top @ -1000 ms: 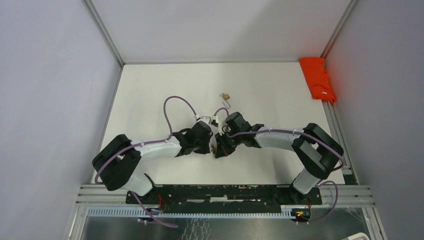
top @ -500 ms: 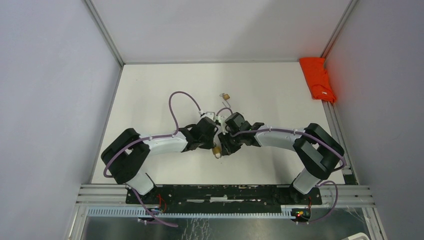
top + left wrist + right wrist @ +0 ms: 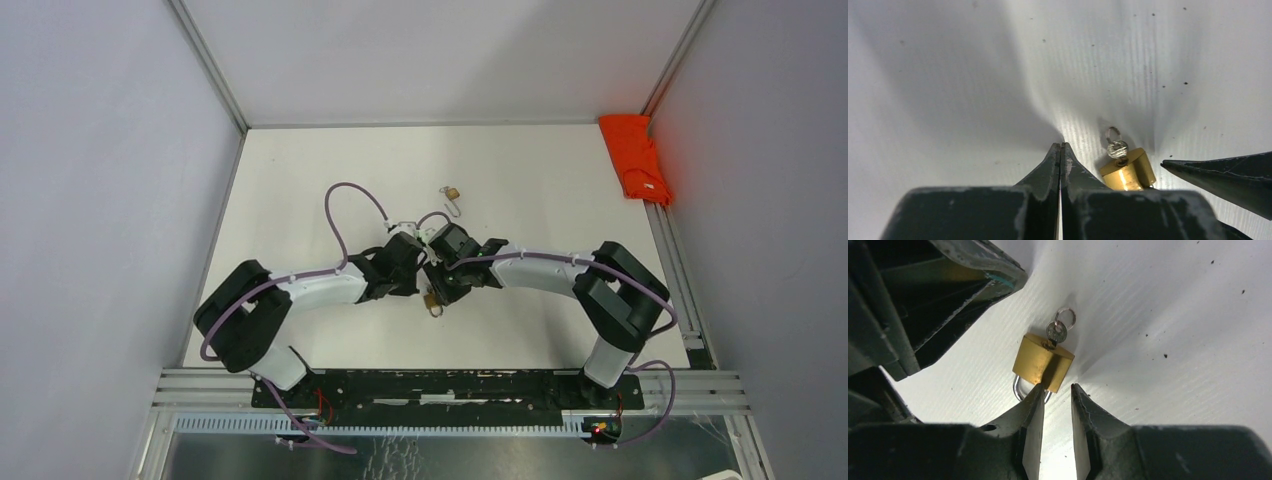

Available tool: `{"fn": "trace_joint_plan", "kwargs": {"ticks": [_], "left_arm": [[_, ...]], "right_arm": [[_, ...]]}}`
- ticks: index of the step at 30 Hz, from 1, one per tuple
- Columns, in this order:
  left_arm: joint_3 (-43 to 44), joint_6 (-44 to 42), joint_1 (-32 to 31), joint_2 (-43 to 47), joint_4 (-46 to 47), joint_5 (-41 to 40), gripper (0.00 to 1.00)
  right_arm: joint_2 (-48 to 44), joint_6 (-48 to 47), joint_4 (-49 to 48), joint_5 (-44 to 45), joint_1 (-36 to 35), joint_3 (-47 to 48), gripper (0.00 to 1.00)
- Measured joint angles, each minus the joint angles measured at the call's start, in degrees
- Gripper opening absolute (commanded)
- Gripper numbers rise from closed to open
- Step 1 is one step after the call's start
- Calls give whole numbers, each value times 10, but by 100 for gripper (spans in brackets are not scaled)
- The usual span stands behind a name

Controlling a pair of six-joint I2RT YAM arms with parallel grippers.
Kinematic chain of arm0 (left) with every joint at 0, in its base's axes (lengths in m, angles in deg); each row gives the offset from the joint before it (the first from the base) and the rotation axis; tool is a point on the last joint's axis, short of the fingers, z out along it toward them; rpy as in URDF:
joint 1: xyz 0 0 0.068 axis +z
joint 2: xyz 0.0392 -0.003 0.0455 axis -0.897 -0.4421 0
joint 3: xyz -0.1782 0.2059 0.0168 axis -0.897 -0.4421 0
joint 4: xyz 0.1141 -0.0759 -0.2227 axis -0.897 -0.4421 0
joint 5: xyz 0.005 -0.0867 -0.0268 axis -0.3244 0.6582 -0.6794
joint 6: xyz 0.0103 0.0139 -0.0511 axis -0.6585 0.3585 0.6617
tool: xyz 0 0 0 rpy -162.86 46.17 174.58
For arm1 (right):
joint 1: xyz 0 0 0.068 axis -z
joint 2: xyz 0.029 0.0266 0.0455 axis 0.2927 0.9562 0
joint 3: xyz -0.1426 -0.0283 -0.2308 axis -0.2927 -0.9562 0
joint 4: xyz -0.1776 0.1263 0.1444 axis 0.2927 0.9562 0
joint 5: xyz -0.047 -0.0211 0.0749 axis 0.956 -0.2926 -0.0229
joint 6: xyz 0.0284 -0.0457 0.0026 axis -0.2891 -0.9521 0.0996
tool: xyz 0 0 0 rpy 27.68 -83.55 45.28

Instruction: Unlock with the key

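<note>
Change: over the last second the right claw (image 3: 1057,389) has opened slightly. The padlock (image 3: 1043,362) has stayed put on the table (image 3: 300,190) and lies in plain sight just near of both.
Padlock: brass body flat near the table's middle, with the key (image 3: 1054,333) seated in its keyway and a ring (image 3: 1066,317) on the key's head.
Left claw: pinched fully together, gripping nothing, just left of the padlock.
Right claw: narrow gap, empty, with one fingertip (image 3: 1035,395) at the padlock's corner.
Release: the shackle (image 3: 1018,386) is mostly in view, with both legs at the body, but I cannot tell whether it is freed.
Meaning: the key is in but unheld, so a regrasp of body and key likely comes before turning.
Elsewhere: a second small lock (image 3: 452,192) sits farther back and an orange cloth (image 3: 634,158) lies far right.
</note>
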Motion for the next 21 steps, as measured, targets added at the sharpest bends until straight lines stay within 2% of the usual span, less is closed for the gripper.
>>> {"fn": "trace_joint_plan", "kwargs": {"ticks": [7,13,21], "left_arm": [[-9,5,8,28,-52,-35,2],[-27,-1,3,105,-133,-63,2],[-13,-15,-11,188,-115,-58,2]], "right_arm": [[27,22,18,47,-30,35,30],[31,35,12,54,-57,35,28],[31,52,23,66,-80,38,29]]}}
